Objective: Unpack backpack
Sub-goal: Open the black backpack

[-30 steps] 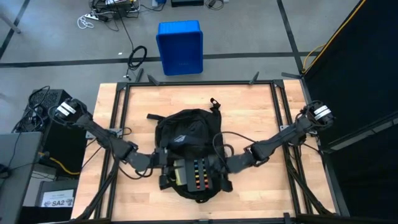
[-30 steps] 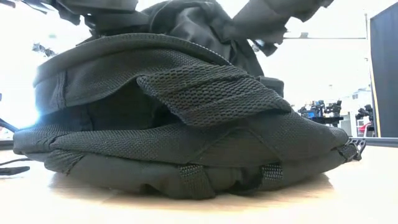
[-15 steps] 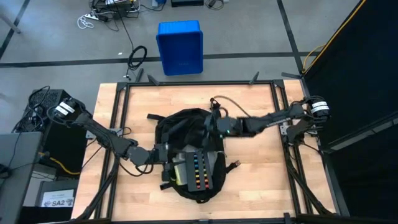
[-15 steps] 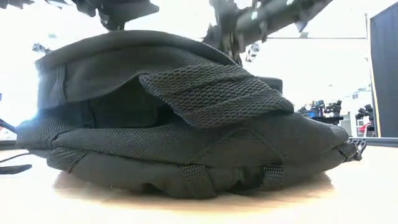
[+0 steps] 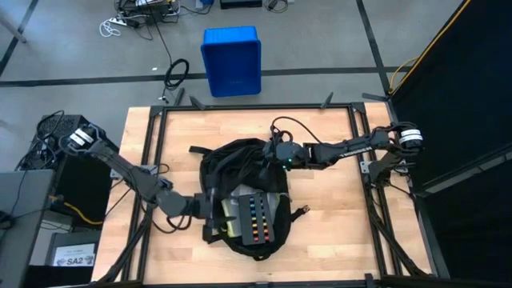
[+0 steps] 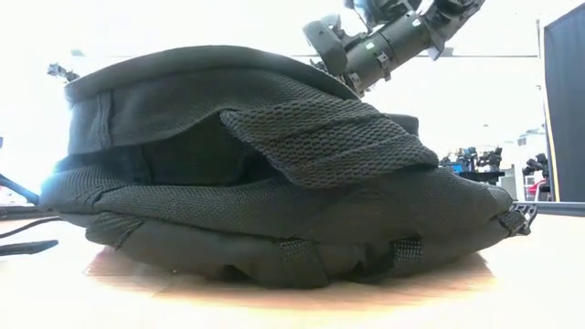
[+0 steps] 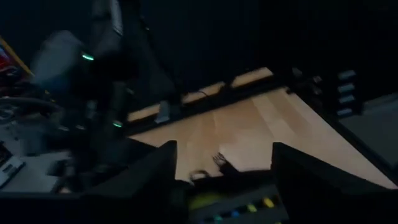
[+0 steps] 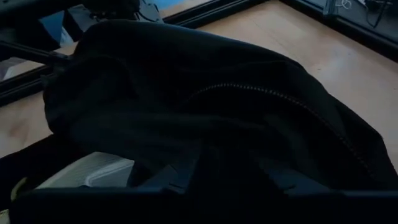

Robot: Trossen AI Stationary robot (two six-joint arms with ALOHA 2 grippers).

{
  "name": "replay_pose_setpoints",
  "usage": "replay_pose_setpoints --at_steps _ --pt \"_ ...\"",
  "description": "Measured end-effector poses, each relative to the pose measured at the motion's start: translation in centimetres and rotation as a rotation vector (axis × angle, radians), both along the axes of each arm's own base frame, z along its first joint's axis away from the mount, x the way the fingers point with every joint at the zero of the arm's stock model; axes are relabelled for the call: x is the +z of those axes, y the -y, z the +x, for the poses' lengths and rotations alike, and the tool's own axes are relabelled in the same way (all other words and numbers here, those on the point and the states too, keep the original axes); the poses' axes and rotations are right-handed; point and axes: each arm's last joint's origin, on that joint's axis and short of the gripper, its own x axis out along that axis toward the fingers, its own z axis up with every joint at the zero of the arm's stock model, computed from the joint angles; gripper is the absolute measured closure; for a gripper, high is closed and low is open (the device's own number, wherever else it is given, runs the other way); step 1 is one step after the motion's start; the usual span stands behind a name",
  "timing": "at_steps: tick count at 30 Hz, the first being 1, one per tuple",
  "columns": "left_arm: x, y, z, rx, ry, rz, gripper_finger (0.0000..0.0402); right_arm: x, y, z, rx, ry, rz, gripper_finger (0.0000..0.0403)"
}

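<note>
Left gripper open at backpack; right gripper nearly closed.

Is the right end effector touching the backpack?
Yes. In the high view the right end effector overlaps the backpack; the low view hides its tips behind the fabric.

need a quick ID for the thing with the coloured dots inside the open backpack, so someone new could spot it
On the wooden table, find the black backpack lying at its centre. In its open mouth, at the end nearer the table's front edge, a dark flat panel carries rows of small coloured squares. A pale flat item lies beside it, without markings.
</note>
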Motion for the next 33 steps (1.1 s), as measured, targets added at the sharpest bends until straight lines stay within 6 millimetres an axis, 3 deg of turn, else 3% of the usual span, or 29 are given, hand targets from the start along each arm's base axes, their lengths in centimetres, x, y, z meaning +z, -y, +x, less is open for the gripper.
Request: replay_pose_setpoints --at_steps 4,10,15,20,27,33 --pt "-2.1 1.6 0.3 -0.027 -0.078 0.003 0.0156 0.6 -0.1 -0.2 0.031 0.018 0.006 0.0329" --pt "-5.0 3.2 1.0 -0.014 -0.161 0.028 0.0158 3.8 -0.5 -1.6 0.070 0.107 -0.030 0.0325" --pt "-6.5 3.8 1.4 -0.003 -0.179 0.042 0.0159 6.7 -2.0 -3.5 0.128 0.171 -0.051 0.0321" --pt "-7.8 4.2 1.5 -0.009 -0.222 0.074 0.0159 8.1 -5.5 -5.4 0.271 0.160 -0.068 0.0324" --pt "-8.0 4.2 1.6 0.020 -0.216 0.090 0.0159 7.4 -11.6 -7.1 0.406 0.115 -0.133 0.0332" --pt "-7.8 3.8 1.7 0.133 -0.180 0.177 0.0159 7.3 -14.0 -8.0 0.413 0.114 -0.178 0.0330"
